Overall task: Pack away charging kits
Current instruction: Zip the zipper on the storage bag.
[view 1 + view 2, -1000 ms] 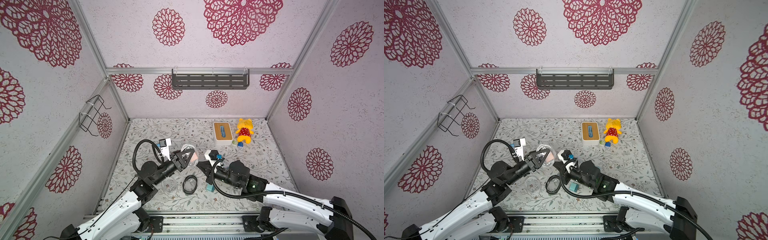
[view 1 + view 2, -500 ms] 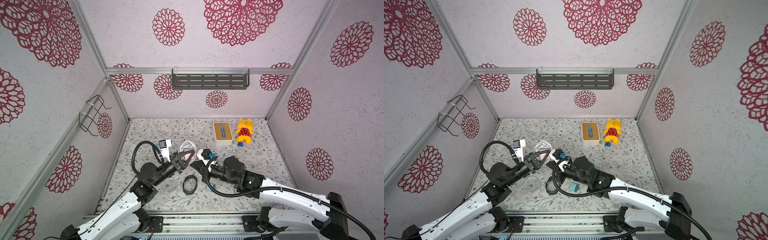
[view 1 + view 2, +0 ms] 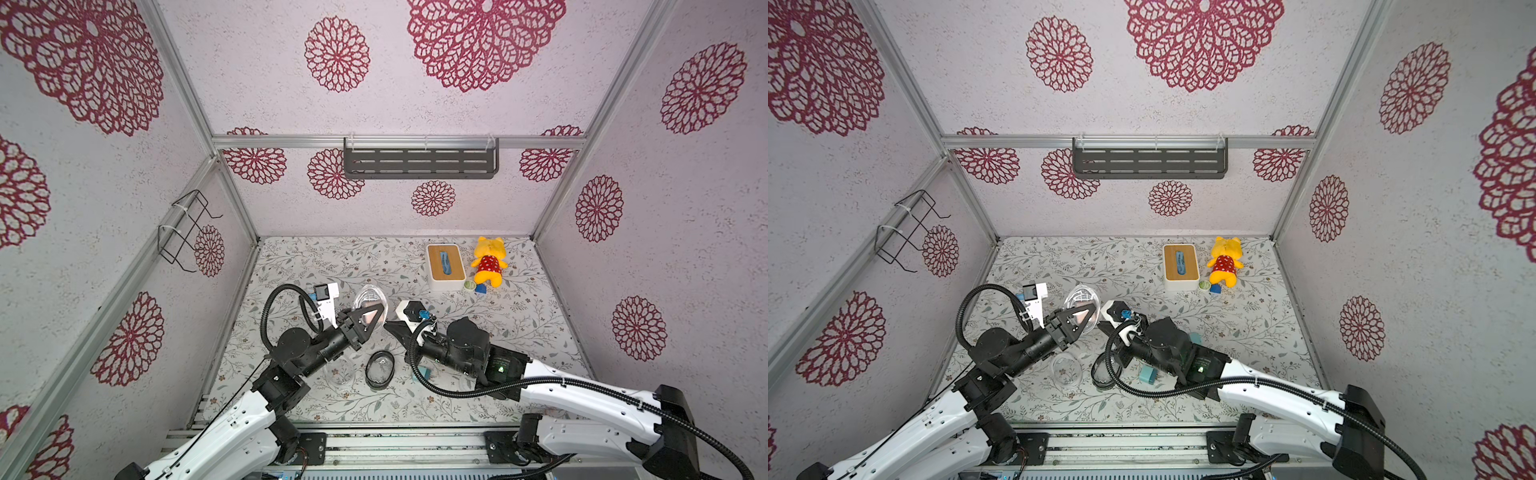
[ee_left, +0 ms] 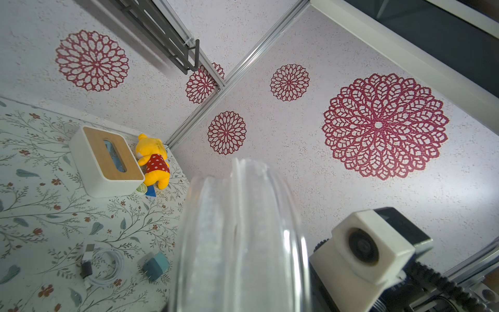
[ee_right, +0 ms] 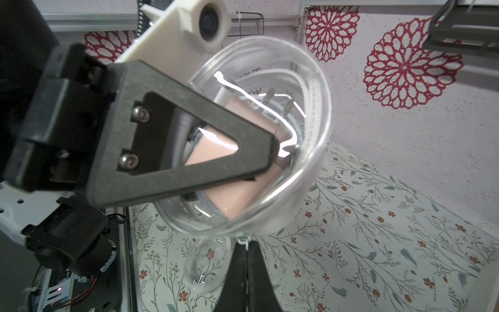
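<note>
Your clenched right gripper (image 3: 389, 326) has been closing in just below your left gripper (image 3: 375, 311), which is grasping the clear oval plastic case (image 3: 369, 294) holding a pink cube charger (image 5: 234, 198).

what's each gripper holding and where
Left gripper clamps the clear case, pink charger inside, across its faces. Right gripper is shut at the case's edge; a grip there cannot be told.

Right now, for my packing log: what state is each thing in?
left gripper: shut on clear case.
clear case: held aloft, pink charger inside.
right gripper: shut, tips at the case's edge.
teal charger: lying loose, unpacked.
empty case: lying down, nothing inside.
</note>
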